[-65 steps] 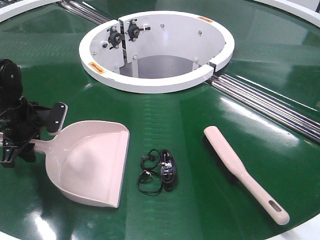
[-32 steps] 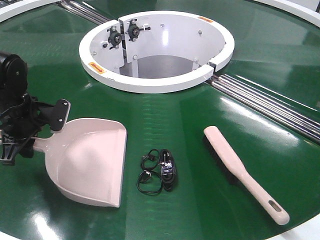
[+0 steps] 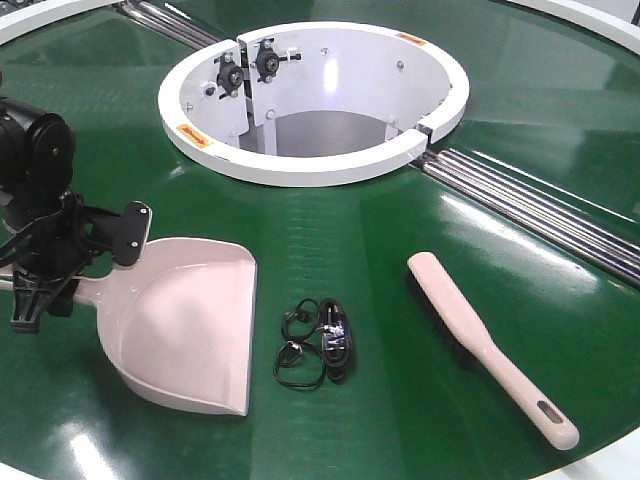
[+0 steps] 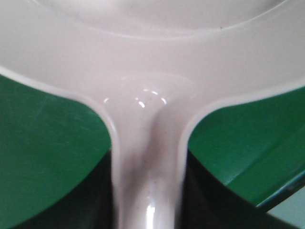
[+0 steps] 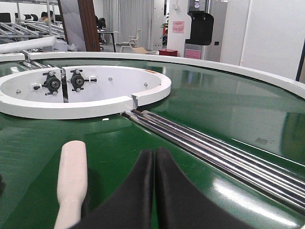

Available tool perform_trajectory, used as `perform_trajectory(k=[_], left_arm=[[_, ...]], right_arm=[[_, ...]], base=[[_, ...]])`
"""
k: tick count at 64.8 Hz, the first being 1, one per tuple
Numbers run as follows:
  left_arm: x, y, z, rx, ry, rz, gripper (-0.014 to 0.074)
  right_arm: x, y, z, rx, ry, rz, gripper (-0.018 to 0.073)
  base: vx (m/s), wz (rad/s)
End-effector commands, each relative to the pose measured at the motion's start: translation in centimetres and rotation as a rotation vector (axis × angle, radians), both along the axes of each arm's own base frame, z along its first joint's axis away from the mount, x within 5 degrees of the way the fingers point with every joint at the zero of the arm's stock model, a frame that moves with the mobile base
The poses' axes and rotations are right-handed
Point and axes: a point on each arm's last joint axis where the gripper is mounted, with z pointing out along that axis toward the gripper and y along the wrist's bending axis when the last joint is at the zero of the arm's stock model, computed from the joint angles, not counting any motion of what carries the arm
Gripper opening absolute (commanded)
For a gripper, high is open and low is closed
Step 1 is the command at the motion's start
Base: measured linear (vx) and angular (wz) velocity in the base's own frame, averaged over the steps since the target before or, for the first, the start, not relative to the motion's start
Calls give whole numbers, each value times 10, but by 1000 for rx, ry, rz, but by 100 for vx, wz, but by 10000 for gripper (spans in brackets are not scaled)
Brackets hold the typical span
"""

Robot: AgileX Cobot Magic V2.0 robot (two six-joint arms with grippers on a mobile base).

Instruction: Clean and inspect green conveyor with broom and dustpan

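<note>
The dustpan [image 3: 185, 325] lies on the green conveyor [image 3: 380, 250] at the left, mouth toward the right. My left gripper [image 3: 78, 272] is shut on its handle; in the left wrist view the handle [image 4: 147, 181] runs between the dark jaws. At the right lies the broom [image 3: 480, 340], handle toward the near edge, with nothing touching it. My right gripper [image 5: 154, 164] is shut and empty, held level and pointing forward. It is out of the front view.
A black coiled cable [image 3: 315, 345] lies on the belt between dustpan and broom. The white ring hub [image 3: 310, 165] stands behind, and silver rails [image 3: 540, 215] run from it to the right. The white outer rim [image 3: 610, 455] bounds the near right edge.
My left gripper has shifted a little right and away from the camera, carrying the dustpan handle. The pan has slid slightly right and turned a bit. Broom and cable have not moved.
</note>
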Motion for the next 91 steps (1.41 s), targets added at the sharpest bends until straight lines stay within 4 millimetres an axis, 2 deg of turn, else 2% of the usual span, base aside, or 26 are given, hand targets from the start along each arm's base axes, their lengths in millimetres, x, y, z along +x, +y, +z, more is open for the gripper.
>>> perform_trajectory(k=[1,91], left_arm=[[-4,-6,24,-33,-64,-4,-8],[-6,-6,24,-34,-44,3,-6]], right_arm=[[-1,0,6,-2,-77,4,-8],[-1,0,6,-2,-78,4,-8]], base=[[0,0],[0,0]])
